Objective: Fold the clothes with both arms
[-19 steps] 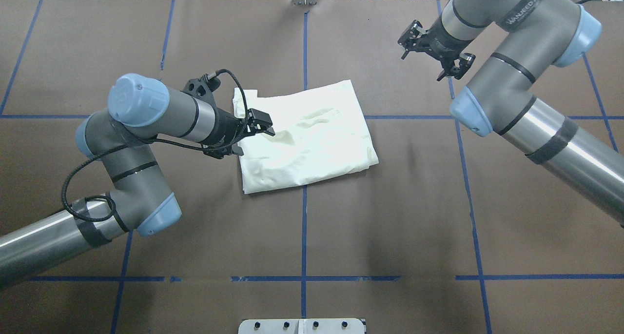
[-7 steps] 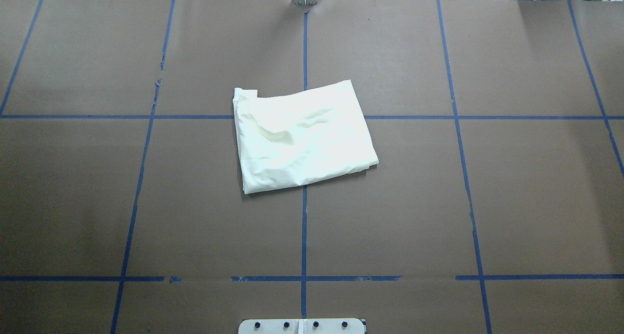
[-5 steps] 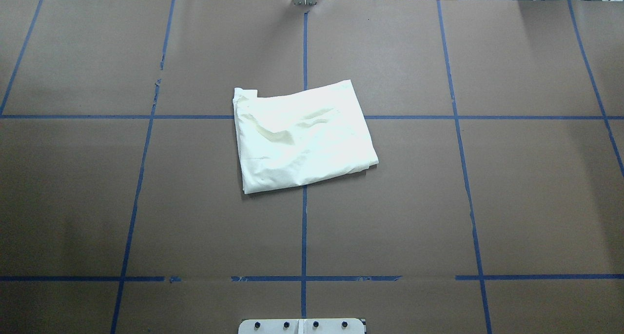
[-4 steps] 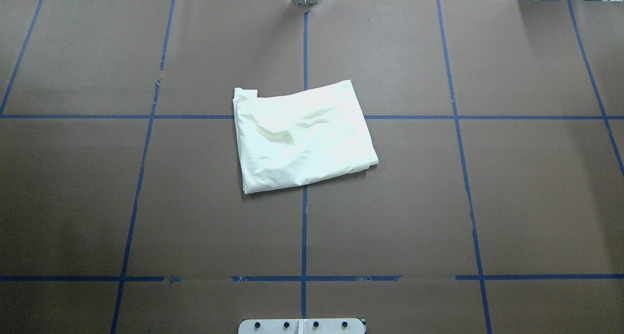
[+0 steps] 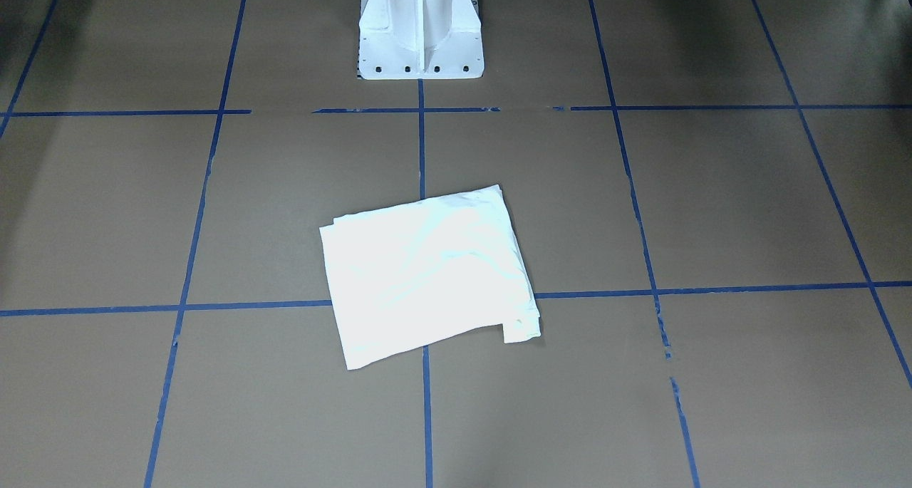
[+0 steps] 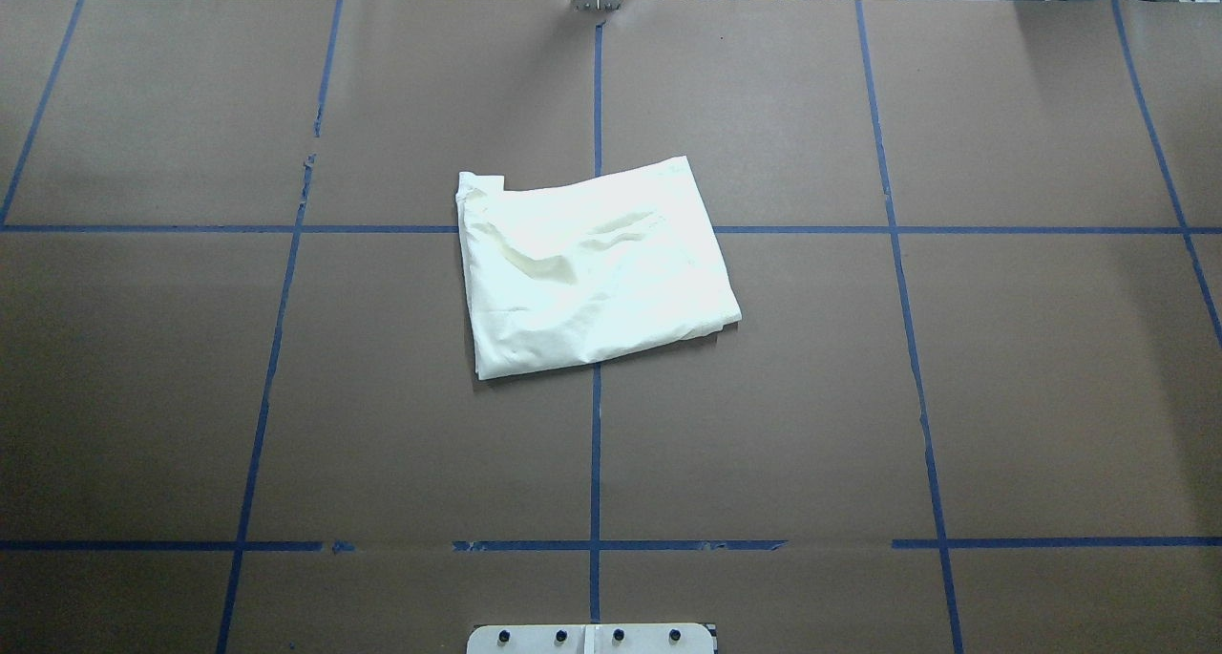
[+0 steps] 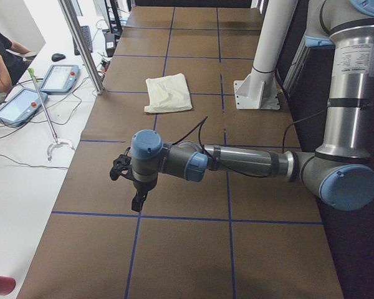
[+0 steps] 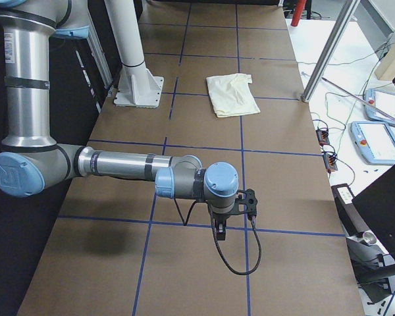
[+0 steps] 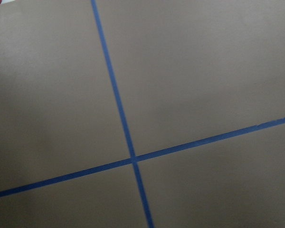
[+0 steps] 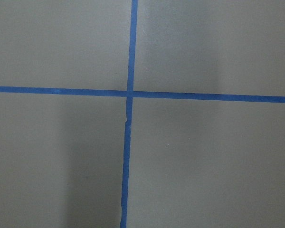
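Now, across the brown worktop [image 6: 859, 396] with its blue tape grid [image 6: 596, 444], we see the left arm [image 7: 237, 161] and the right arm [image 8: 118, 163] stretched low toward opposite ends, both well apart from the cream T-shirt [image 6: 592, 272], which lies near the middle as a compact, slightly rumpled rectangle, so we judge the folding done or nearly so, with at most some smoothing left. The left end effector [image 7: 126, 185] and right end effector [image 8: 234, 214] carry no cloth, yet we cannot tell how wide either stands. We read no writing: the T-shirt shows a plain side, and the labels [image 7: 352, 59] on the arms are too small.
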Available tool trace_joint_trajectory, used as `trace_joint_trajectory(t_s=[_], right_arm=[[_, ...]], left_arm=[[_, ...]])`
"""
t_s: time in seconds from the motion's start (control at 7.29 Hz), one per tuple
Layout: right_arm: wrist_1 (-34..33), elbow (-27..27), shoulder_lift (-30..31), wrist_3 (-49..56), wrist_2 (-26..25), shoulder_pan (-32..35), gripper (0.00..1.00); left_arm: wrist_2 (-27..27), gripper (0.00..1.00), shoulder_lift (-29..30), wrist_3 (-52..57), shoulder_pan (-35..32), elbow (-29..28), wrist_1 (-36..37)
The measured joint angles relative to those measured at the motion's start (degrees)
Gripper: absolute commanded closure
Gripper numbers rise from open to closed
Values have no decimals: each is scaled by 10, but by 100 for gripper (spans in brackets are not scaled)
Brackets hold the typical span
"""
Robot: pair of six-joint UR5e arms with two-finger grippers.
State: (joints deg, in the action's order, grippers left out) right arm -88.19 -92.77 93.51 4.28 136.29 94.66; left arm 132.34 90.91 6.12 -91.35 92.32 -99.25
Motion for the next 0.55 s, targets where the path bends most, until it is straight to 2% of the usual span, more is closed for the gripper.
trace_joint_trajectory(t_s=[0.27, 0.55], right_arm=[[0, 0, 0, -1, 0, 0, 0], [1, 1, 0, 0, -2, 0, 0]], left_arm=[[-5, 1, 3, 7, -3, -3, 11], [-39, 1, 1, 7, -3, -3, 15]])
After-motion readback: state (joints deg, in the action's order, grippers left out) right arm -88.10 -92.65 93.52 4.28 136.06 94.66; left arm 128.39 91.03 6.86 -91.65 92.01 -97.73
